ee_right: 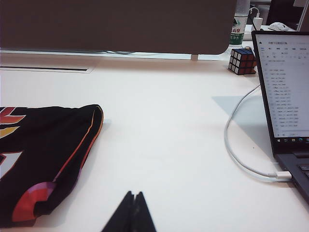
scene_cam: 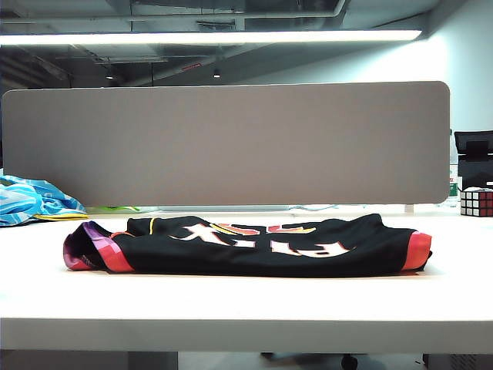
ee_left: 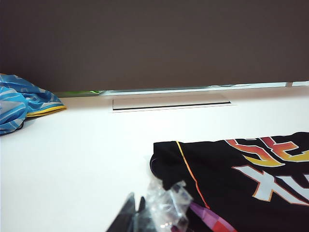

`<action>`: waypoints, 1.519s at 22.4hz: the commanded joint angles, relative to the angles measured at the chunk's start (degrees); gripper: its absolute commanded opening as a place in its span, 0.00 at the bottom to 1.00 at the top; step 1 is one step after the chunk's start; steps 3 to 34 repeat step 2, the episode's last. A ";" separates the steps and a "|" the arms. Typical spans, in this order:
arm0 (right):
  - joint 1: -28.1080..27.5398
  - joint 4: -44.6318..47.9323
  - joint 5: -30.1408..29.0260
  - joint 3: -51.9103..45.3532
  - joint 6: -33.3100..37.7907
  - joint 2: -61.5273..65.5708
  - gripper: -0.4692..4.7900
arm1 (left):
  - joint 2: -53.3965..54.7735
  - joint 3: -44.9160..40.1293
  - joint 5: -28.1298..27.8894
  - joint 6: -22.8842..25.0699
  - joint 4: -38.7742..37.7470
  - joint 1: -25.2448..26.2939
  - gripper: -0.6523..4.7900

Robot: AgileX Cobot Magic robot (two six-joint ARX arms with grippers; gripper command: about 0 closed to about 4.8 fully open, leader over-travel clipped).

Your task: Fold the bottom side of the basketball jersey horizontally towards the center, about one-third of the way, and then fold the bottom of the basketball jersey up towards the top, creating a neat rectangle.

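I am keeping both arms pulled back at the near edge of the white table [scene_cam: 246, 308], and neither one is showing in the exterior view. My left gripper [ee_left: 137, 217] is sitting low over the table just beside the jersey's near left corner, its dark fingers pressed together; a crumpled bit of clear plastic [ee_left: 166, 205] is right against them, and I cannot tell whether they are pinching it. My right gripper [ee_right: 131, 215] is resting clenched too, its two tips meeting in a point over bare table, near the jersey's right edge but apart from it.

The basketball jersey [scene_cam: 246, 243] is lying across the middle of the table, already folded into a long low bundle, black with orange-yellow numerals outlined in white facing up, red and purple trim showing at both ends.

A blue and white striped cloth [scene_cam: 31, 199] is sitting at the far left, in front of the grey divider panel [scene_cam: 231, 142]. A puzzle cube [ee_right: 241, 61] is standing at the far right, and an open laptop [ee_right: 285, 96] with a white cable [ee_right: 241, 150] is sitting to my right.
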 commanded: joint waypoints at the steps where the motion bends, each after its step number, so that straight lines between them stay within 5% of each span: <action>1: -0.02 0.92 0.00 -0.35 -0.13 -0.13 0.08 | 0.02 0.26 -0.13 0.04 0.50 0.00 0.11; 34: -0.02 0.92 0.00 -0.35 -0.13 -0.13 0.08 | 0.02 0.26 -0.11 0.04 0.48 0.00 0.11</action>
